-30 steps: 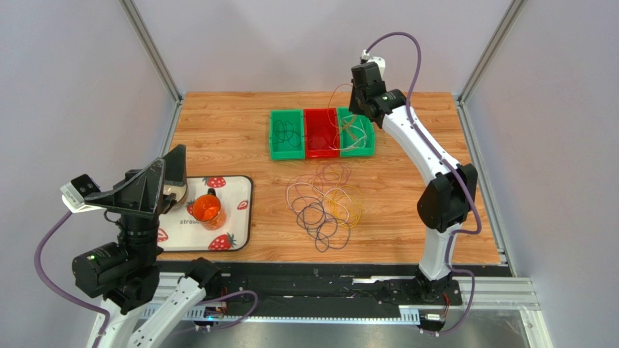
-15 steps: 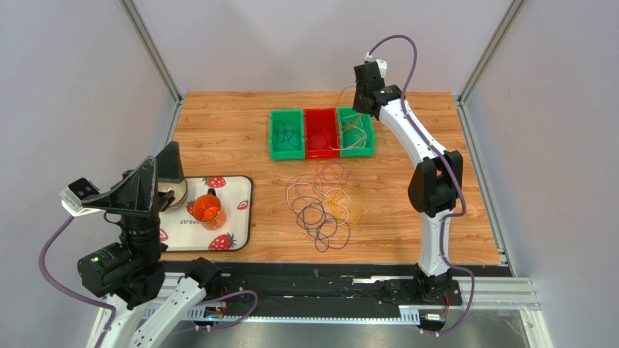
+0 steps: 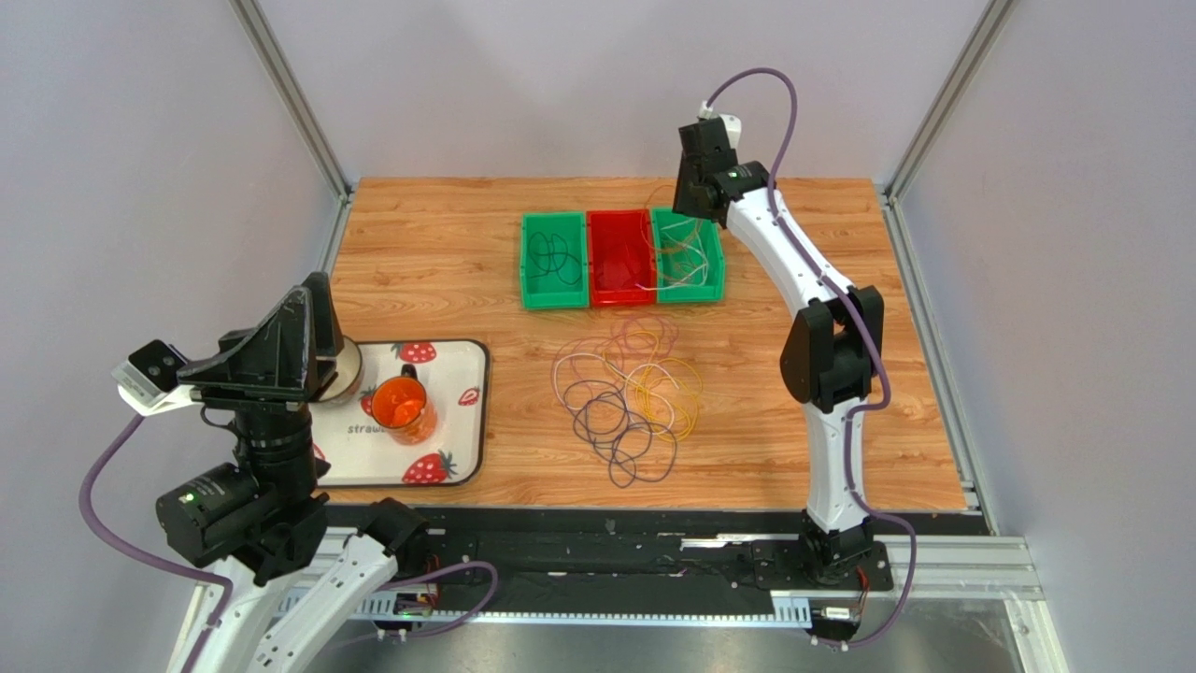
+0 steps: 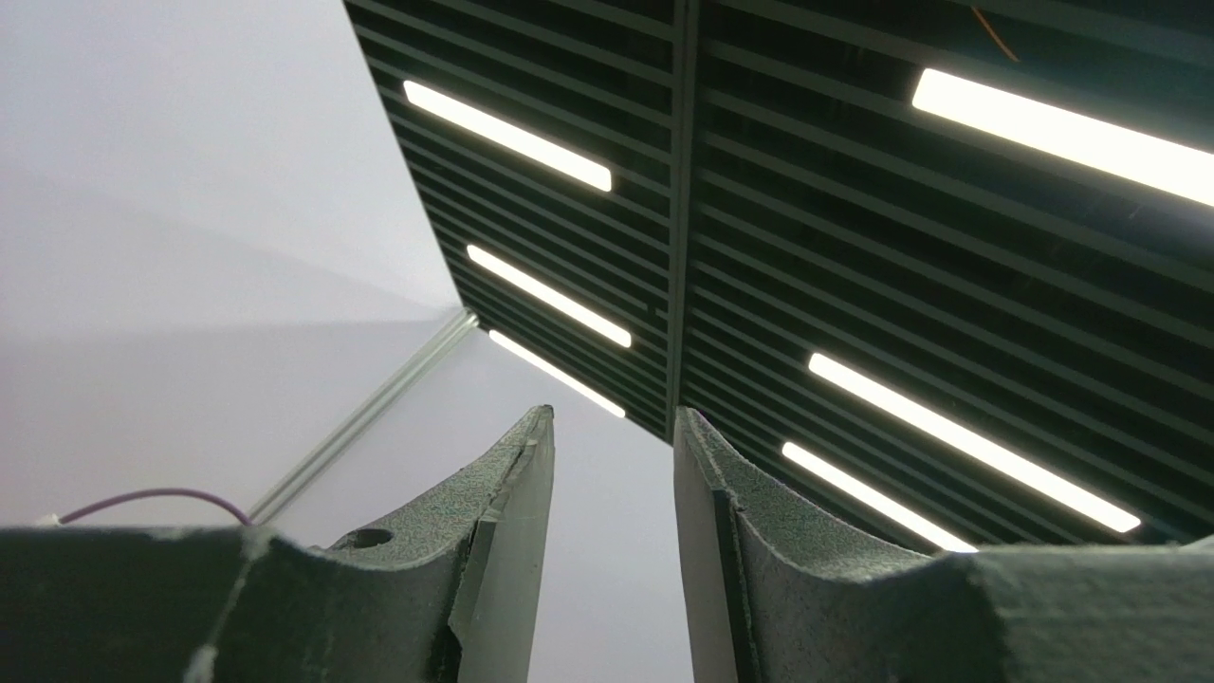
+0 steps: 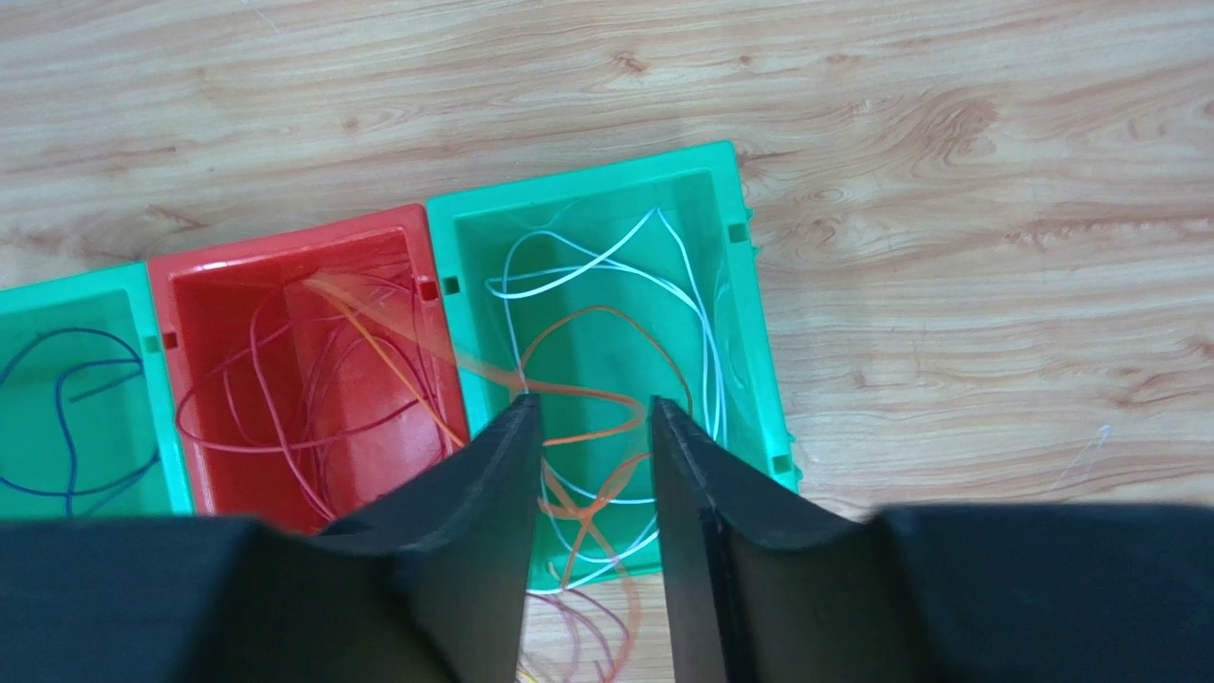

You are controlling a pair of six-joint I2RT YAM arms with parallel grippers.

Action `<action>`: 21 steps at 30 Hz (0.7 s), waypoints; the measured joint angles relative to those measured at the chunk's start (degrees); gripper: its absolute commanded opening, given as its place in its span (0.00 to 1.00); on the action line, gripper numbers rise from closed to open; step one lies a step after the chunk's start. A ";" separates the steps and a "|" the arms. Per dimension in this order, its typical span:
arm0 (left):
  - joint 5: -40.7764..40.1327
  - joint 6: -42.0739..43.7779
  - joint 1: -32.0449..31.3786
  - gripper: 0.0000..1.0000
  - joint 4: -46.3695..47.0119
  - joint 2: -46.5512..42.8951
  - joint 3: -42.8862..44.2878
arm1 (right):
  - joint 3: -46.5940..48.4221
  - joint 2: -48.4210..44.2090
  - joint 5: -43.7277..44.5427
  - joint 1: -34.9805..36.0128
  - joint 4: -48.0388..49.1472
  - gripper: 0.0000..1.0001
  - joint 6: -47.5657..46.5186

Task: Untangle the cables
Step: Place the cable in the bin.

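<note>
Right gripper (image 5: 592,406): reaches to the far side of the table (image 3: 421,239) and hangs over the right green bin (image 5: 758,342), pointing down.
Right jaws: a narrow gap, with nothing plainly pinched between them.
Blurred strand (image 5: 392,325): orange, close to the wrist camera. It runs from over the red bin (image 5: 285,239) to the gripper's left finger (image 5: 492,484); it may be hooked there, but I cannot tell.
Left gripper (image 4: 613,413): raised at the near left and pointing up at the ceiling lights.
Left jaws: slightly apart and holding nothing.
Pile (image 3: 628,393): a loose tangle of dark purple, yellow, white and reddish cables. It lies on the table near the middle, on the near side of the bins and well apart from both grippers.
Bins: three stand in a row, touching, at the far middle of the table. From left to right they are green, red, green.
Right green bin: holds white cables (image 5: 688,285) and an orange loop (image 5: 613,312), and some strands spill over its near wall.
Red bin: holds thin reddish cables (image 5: 271,384).
Left green bin (image 5: 71,281): holds a dark cable (image 5: 64,336).
Tray (image 3: 470,407): sits at the near left and has a strawberry print.
Cup (image 3: 400,407): orange, and stands on the tray.
</note>
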 measured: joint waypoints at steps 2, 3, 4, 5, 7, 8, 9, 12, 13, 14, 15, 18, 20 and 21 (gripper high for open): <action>-0.04 0.15 0.00 0.44 0.96 0.02 -0.35 | -0.02 0.00 0.02 0.00 -0.09 0.44 -0.07; -0.07 0.17 0.00 0.43 1.55 0.02 -0.59 | -0.11 0.00 -0.04 0.00 -0.07 0.44 -0.11; -0.17 0.20 0.00 0.38 1.97 0.02 -0.76 | -0.17 0.00 -0.07 0.00 -0.11 0.44 -0.07; -0.28 0.24 0.00 0.36 2.45 0.02 -0.98 | -0.26 0.00 -0.13 0.00 -0.09 0.44 0.00; -0.52 0.39 0.00 0.35 3.06 0.07 -1.22 | -0.55 0.00 -0.24 0.00 -0.02 0.44 0.09; -0.59 0.61 0.00 0.35 3.28 0.13 -1.22 | -0.74 -0.02 -0.22 0.00 -0.02 0.44 0.09; -0.63 0.74 0.00 0.34 3.48 0.20 -1.25 | -1.03 -0.02 -0.22 0.00 0.04 0.44 0.09; -0.79 0.76 0.00 0.34 3.87 0.22 -1.51 | -2.05 -0.02 -0.17 0.00 0.07 0.44 0.09; -0.87 0.76 0.00 0.34 3.96 0.22 -1.66 | -2.19 -0.02 -0.17 0.00 0.04 0.45 0.11; -0.90 0.90 0.00 0.34 3.96 0.22 -1.77 | -2.36 -0.02 -0.17 -0.02 0.07 0.46 0.11; -0.90 1.05 0.00 0.34 3.91 0.24 -1.81 | -2.54 -0.02 -0.15 -0.07 0.00 0.48 0.11; -0.92 1.66 0.00 0.34 4.09 0.31 -1.81 | -2.71 -0.02 -0.15 -0.07 0.00 0.55 0.28; -0.98 1.90 0.00 0.33 4.15 0.33 -1.81 | -2.71 -0.02 -0.11 -0.07 -0.04 0.58 0.37; -1.07 1.99 0.00 0.33 4.17 0.33 -1.81 | -2.75 -0.04 -0.11 -0.07 -0.13 0.58 0.48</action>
